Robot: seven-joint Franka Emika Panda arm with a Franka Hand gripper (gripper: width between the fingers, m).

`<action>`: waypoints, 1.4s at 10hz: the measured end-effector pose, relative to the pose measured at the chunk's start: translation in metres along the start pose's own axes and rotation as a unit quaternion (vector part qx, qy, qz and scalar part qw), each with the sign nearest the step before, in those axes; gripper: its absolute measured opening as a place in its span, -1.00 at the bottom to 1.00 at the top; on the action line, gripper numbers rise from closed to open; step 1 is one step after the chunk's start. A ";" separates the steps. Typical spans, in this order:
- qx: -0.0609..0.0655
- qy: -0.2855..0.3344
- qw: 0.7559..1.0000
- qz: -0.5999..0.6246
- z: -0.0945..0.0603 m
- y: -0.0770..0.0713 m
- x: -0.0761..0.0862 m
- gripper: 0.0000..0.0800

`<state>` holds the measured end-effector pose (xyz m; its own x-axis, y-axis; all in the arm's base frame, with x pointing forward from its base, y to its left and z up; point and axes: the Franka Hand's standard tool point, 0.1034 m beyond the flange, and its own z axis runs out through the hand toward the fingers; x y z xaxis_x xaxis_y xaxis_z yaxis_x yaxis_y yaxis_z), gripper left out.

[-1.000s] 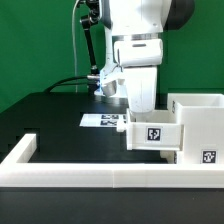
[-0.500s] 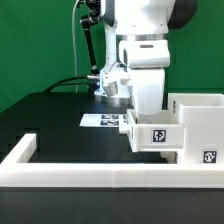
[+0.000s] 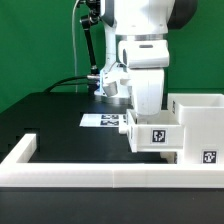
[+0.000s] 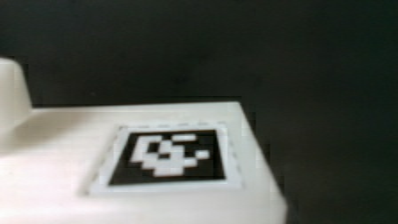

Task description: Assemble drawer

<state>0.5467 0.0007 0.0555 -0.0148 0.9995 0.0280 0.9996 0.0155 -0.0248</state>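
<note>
The large white housing (image 3: 200, 118) stands at the exterior view's right, with a tag low on its front (image 3: 207, 156). A small white tray (image 3: 156, 137) with a black-and-white tag sits against the housing's left side, level with its upper part. My gripper (image 3: 147, 110) comes straight down into the tray's left end. Its fingertips are hidden behind the tray wall, so I cannot see whether they clamp it. The wrist view is blurred and shows the white tray surface and its tag (image 4: 169, 156). No fingers show there. The other small tray is not seen on its own.
The long low white border wall (image 3: 90, 172) runs along the front and turns back at the exterior view's left. The marker board (image 3: 103, 120) lies on the black table behind the tray. Cables hang behind the arm.
Gripper and tray have shifted together a little toward the exterior view's right, toward the housing, between one second and half a second ago. Since then nothing has visibly moved.
</note>
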 end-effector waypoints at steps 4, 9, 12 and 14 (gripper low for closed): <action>0.021 -0.017 1.000 -0.012 -0.001 0.003 0.000 -0.89; 0.019 -0.017 1.000 0.004 0.000 0.002 0.000 -0.89; 0.019 -0.017 1.000 0.002 0.000 0.002 -0.001 -0.89; 0.019 -0.016 1.000 -0.003 0.001 0.002 -0.002 -0.89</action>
<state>0.5489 -0.0008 0.0547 -0.0219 0.9998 -0.0043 0.9978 0.0216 -0.0619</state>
